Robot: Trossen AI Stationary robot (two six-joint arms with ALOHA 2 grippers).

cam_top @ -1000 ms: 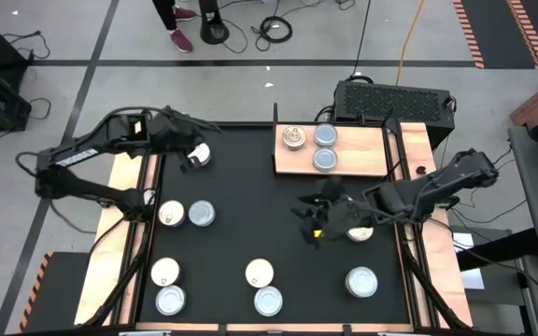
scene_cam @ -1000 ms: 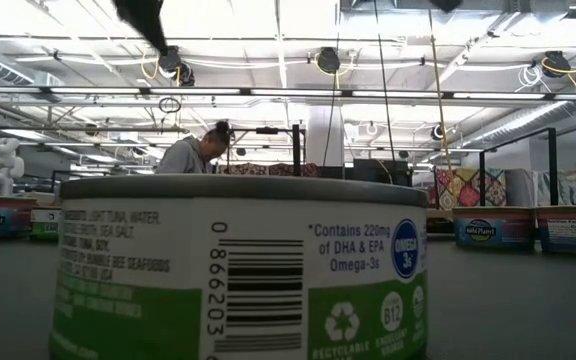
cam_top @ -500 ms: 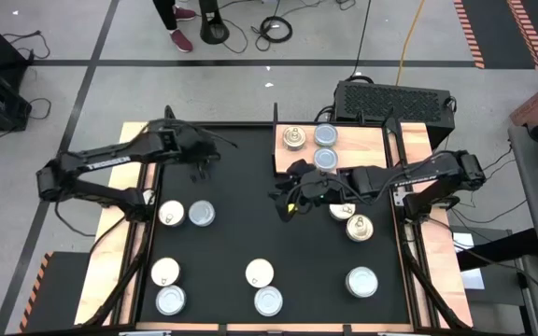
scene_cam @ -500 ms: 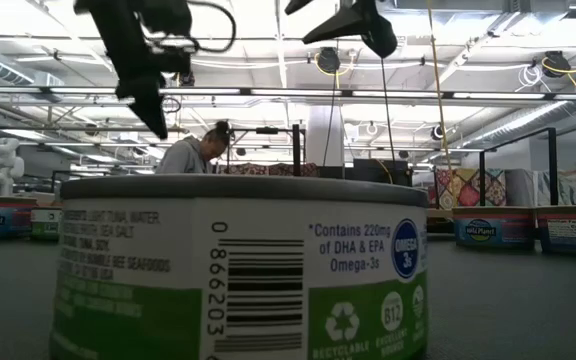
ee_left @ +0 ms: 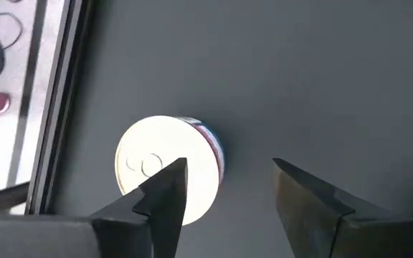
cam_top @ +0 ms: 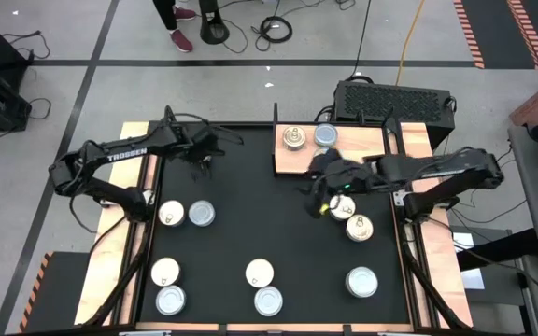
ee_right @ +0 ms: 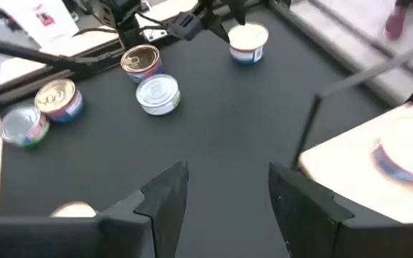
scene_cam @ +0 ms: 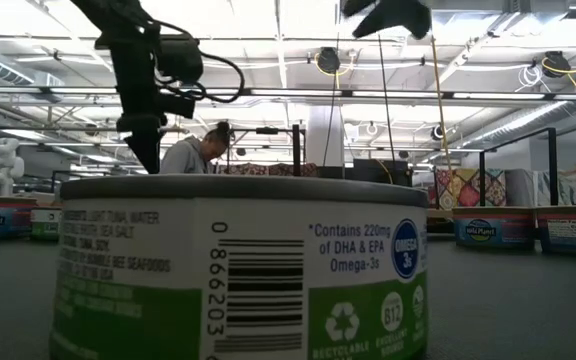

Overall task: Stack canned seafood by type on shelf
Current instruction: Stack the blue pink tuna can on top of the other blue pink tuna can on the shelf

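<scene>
Shelf: the wooden board (cam_top: 288, 161) lies at the far right of the black table (cam_top: 250, 187), and holds a gold-topped can (cam_top: 293, 138) beside a silver-topped can (cam_top: 325, 136). The rest of it is hidden under my right arm, so I cannot tell what else stands there.

Cans left to sort: most of them stand loose on the black table, well apart from the shelf. A gold-and-silver pair (cam_top: 187, 215) is at the left, five are along the near edge, and two cans are just below my right arm. By my judgement the stacking is in its early part.

Left claw: my left gripper (ee_left: 228, 175) hangs low over the far-left corner of the table with its fingers about half open and gripping nothing. A white-topped can (ee_left: 149, 154) stands upright on the table by one finger, off to the side of the gap, not inside it. I read the half-open spread as making room to straddle that can.

Right claw: my right gripper (ee_right: 228, 179) hovers at the near edge of the shelf, fingers apart and empty. It looks out across the table at the loose cans, placed to take the next one on that side.

Risk: unless centred first, the left fingers could nudge the white-topped can aside.
</scene>
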